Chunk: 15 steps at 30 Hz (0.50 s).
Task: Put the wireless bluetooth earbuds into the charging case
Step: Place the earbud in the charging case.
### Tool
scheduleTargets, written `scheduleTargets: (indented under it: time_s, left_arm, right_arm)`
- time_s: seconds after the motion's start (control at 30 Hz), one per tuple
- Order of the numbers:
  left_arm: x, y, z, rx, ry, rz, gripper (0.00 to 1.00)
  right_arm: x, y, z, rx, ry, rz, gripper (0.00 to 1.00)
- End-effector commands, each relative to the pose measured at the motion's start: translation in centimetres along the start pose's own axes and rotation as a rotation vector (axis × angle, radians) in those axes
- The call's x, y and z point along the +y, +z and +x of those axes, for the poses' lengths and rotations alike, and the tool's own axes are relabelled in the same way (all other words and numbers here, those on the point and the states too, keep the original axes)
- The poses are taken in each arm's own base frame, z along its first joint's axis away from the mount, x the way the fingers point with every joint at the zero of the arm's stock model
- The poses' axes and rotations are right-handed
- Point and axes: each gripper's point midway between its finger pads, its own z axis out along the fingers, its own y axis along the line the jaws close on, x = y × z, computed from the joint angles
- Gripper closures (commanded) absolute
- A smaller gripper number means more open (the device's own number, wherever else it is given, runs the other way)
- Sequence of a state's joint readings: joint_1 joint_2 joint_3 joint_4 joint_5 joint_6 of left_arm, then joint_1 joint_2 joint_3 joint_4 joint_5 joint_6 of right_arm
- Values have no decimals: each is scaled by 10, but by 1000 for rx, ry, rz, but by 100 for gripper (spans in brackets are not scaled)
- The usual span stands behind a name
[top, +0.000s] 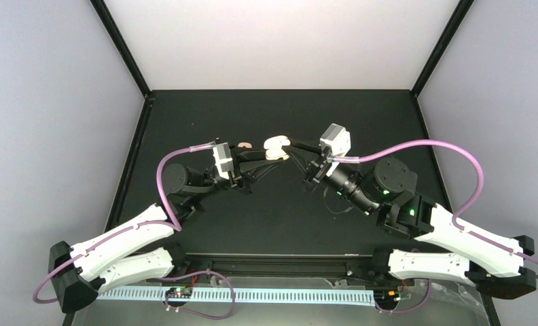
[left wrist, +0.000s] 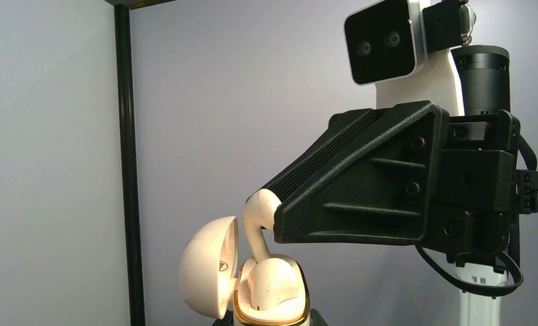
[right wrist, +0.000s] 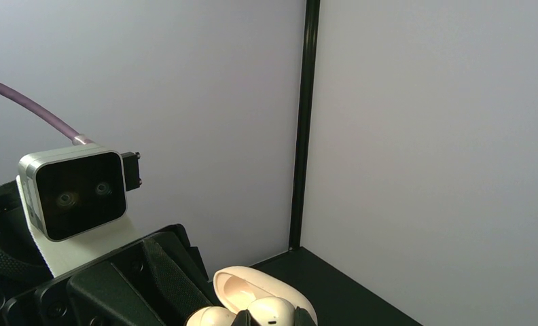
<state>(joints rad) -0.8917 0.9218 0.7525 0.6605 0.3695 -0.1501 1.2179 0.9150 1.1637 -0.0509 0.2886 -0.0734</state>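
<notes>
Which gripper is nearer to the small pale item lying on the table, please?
Left: the left gripper sits beside the pale item; the right gripper is farther off, across the held case.

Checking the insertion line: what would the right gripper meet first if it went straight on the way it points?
Probably the open charging case: the earbud pinched in the right gripper has its stem down at the case's opening.

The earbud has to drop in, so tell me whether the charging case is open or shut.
Open: the left wrist view shows the lid swung back to the left of the charging case, its gold-rimmed base exposed.
</notes>
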Motion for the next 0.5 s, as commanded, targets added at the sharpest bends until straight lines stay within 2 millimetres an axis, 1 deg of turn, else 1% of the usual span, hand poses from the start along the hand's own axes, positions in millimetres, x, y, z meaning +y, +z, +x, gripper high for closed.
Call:
scheduleTargets:
  time_s: [0.0,0.47]
  left_arm:
    - [-15,0,-56,-145,50,53,98]
    - [-14,1,-53,-132,55,50,98]
  right_arm:
    - [2,0,17,64,-20,-4,89]
    - [4,-4,11,53,-9,-22,88]
